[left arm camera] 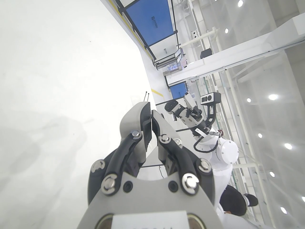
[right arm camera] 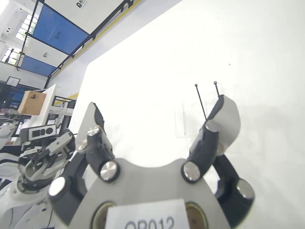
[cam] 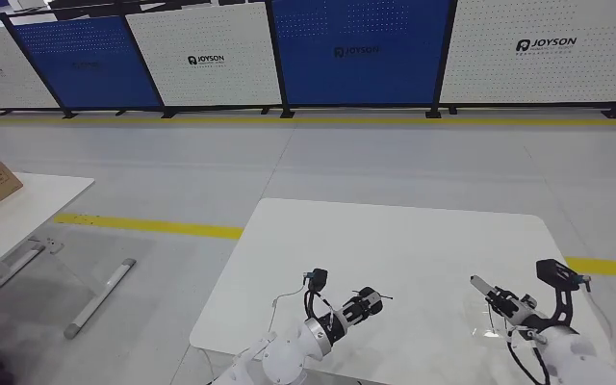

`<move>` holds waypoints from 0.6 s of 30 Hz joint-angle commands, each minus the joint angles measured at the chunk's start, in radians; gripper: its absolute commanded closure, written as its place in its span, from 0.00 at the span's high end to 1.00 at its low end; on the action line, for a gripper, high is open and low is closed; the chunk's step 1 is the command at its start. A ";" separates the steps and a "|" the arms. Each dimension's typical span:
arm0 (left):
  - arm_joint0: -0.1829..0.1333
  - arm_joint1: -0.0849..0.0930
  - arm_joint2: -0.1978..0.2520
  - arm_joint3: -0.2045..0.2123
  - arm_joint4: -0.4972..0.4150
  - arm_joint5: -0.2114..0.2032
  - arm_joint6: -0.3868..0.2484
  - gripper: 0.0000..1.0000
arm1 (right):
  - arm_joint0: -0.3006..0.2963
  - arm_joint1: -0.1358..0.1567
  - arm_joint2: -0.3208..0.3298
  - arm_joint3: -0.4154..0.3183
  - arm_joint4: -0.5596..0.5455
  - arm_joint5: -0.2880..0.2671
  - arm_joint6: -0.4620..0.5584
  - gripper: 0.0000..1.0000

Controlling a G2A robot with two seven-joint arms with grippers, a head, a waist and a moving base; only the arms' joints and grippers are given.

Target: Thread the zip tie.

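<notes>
Loose zip ties (right arm camera: 200, 101): two, thin and black, flat on the table and side by side. They lie just beside the right gripper's fingers, and one tail runs behind a fingertip. Well apart from the left gripper.
Side table (cam: 38, 197): white, far left, separate from the work table. A cardboard box (right arm camera: 32, 102) sits on it.
Floor line (cam: 144, 225): yellow stripe on grey floor, running behind the work table.
Back wall: pegboard panels (cam: 361, 48), alternating blue and white in black frames.
Table (cam: 385, 241): white, matte, rounded corners.
Left gripper (left arm camera: 151, 114): over the near-left part of the table. Pads pressed together, a thin black zip tie held between them.
Right gripper (right arm camera: 158, 101): over the near-right part, fingers spread wide, holding nothing.
</notes>
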 commanded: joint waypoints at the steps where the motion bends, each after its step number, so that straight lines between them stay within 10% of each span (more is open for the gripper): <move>1: 0.000 0.000 0.000 0.000 0.000 0.000 0.000 0.00 | 0.000 0.000 0.000 0.000 0.000 0.000 0.000 1.00; 12: 0.000 0.000 0.000 0.000 0.000 0.000 0.000 0.00 | -0.002 0.000 -0.022 -0.020 -0.242 -0.002 0.027 1.00; 18: 0.000 0.000 0.000 0.000 0.000 0.000 0.000 0.00 | 0.069 0.012 -0.006 -0.003 -0.265 -0.123 0.208 1.00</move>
